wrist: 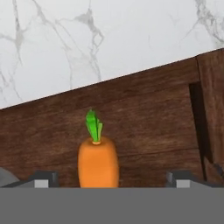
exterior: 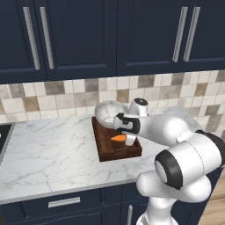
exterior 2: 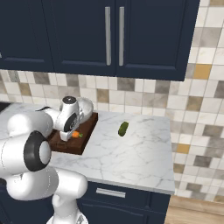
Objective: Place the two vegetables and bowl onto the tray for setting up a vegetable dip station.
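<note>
Gripper: the gripper hangs low over the tray, pointing down; in the hand view its two finger tips stand spread wide, one on each side of the carrot, with clear gaps between them and it. Nothing is pinched.
Carrot: the carrot lies on the tray floor between the spread tips, its green top pointing toward the tray's raised edge. In the left base view the carrot shows as an orange patch just under the hand; in the right base view the carrot lies on the tray beside the wrist.
Tray: the tray is dark brown wood and sits on the counter, its long side running away from the robot. In the hand view the tray has its raised edge against the marble.
Bowl: the bowl is pale and marbled, at the far end of the tray. It looks to rest on that end, partly behind the arm; the contact itself cannot be made out.
Cucumber: the cucumber is dark green and lies on the bare counter, well apart from the tray, to its right in the right base view.
Backdrop: a tiled wall stands behind the counter, with dark blue cabinets above.
</note>
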